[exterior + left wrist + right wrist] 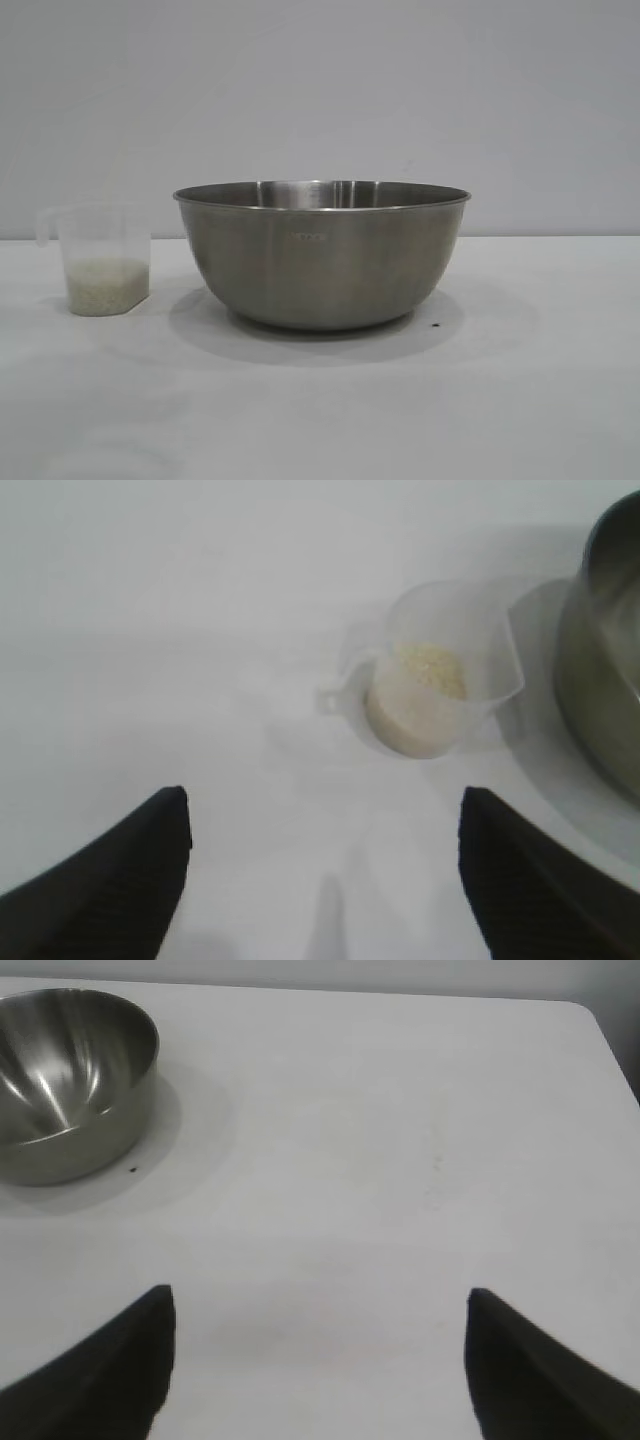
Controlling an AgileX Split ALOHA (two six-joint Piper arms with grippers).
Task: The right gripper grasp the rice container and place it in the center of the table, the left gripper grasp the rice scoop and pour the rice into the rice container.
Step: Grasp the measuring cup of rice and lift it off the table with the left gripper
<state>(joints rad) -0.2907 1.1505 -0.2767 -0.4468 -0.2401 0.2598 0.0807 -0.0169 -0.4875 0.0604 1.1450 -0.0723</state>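
Observation:
The steel rice container (322, 255) stands on the white table (520, 400) in the middle of the exterior view. The clear rice scoop (100, 258) stands upright to its left, about half full of rice (106, 287), handle pointing away from the bowl. Neither gripper shows in the exterior view. In the left wrist view my left gripper (325, 800) is open and empty, above bare table, some way short of the scoop (435, 680), with the container's edge (605, 660) beside it. In the right wrist view my right gripper (320, 1295) is open and empty, well away from the container (70, 1080).
A small dark speck (436, 324) lies on the table by the bowl's base. The table's far edge and rounded corner (585, 1010) show in the right wrist view. A plain grey wall (320, 90) stands behind the table.

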